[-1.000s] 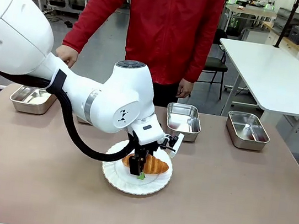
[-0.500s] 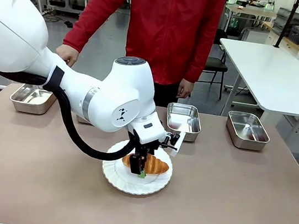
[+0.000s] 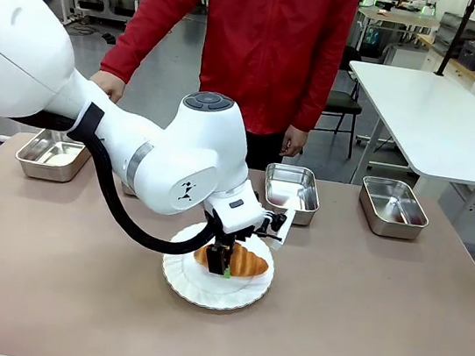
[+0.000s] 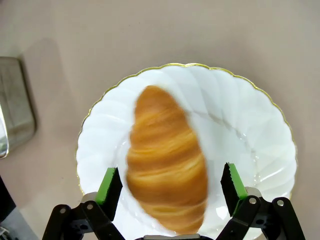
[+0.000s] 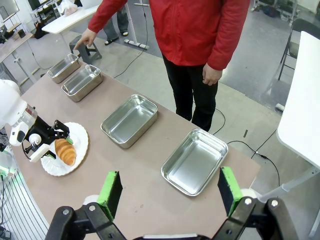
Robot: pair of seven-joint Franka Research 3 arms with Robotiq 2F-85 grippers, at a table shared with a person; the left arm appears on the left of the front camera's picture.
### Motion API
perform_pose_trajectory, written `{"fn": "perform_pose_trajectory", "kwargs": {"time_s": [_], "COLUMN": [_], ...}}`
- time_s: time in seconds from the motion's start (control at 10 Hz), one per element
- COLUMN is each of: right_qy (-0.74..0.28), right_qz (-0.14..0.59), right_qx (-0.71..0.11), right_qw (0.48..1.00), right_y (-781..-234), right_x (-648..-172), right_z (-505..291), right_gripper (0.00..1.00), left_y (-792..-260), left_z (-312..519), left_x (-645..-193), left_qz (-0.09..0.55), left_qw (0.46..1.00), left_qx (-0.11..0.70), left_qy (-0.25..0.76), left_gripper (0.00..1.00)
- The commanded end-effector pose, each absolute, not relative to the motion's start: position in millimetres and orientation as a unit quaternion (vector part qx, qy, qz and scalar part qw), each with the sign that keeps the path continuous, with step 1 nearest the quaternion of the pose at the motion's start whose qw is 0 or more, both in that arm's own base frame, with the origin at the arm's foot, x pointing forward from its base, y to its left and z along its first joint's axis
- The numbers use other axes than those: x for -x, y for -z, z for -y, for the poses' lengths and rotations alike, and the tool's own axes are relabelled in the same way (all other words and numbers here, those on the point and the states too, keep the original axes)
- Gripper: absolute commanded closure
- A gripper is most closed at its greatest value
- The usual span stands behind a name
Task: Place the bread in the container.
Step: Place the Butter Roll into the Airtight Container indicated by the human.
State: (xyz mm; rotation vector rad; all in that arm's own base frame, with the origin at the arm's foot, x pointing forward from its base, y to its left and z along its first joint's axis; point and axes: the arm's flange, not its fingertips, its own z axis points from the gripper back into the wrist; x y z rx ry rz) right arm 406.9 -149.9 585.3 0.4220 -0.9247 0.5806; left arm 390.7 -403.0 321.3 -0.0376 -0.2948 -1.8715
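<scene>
The bread, a golden-brown croissant (image 3: pixel 242 261) (image 4: pixel 167 165) (image 5: pixel 65 151), lies on a round white plate (image 3: pixel 204 293) (image 4: pixel 250 130) near the table's middle. My left gripper (image 3: pixel 224 269) (image 4: pixel 170 181) hangs low over it, open, one green pad on each side of the croissant with a small gap to each. Several steel trays stand along the far edge. The person's hand (image 3: pixel 105 87) (image 5: pixel 88 37) reaches toward the far-left tray (image 3: pixel 50 157) (image 5: pixel 65 68). My right gripper (image 5: pixel 170 192) is open and holds nothing, high above the table's right end.
Other trays sit at middle right (image 3: pixel 291 190) (image 5: pixel 130 120) and far right (image 3: pixel 393 207) (image 5: pixel 195 160); another (image 5: pixel 82 80) is mostly behind my left arm in the front view. The person in red stands at the far edge. A white table (image 3: pixel 440 118) is behind right.
My left arm has shifted slightly, with the gripper edging a little up and right over the croissant. The croissant stays on the plate.
</scene>
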Motion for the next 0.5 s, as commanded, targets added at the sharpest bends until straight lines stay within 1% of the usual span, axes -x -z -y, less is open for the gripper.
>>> {"fn": "perform_pose_trajectory", "kwargs": {"time_s": [0.0, 0.4], "right_qy": [-0.273, -0.273], "right_qz": [0.438, 0.438], "right_qx": [-0.199, -0.199], "right_qw": [0.833, 0.833], "right_y": [-586, -586], "right_x": [-406, -406], "right_z": [150, 150], "right_gripper": [0.0, 0.0], "left_y": [-322, -312], "left_z": [399, 401], "left_x": [-382, -390], "left_qz": [0.124, 0.105], "left_qw": [0.588, 0.593], "left_qx": [0.008, 0.007], "left_qy": [0.799, 0.798], "left_gripper": [0.0, 0.0]}}
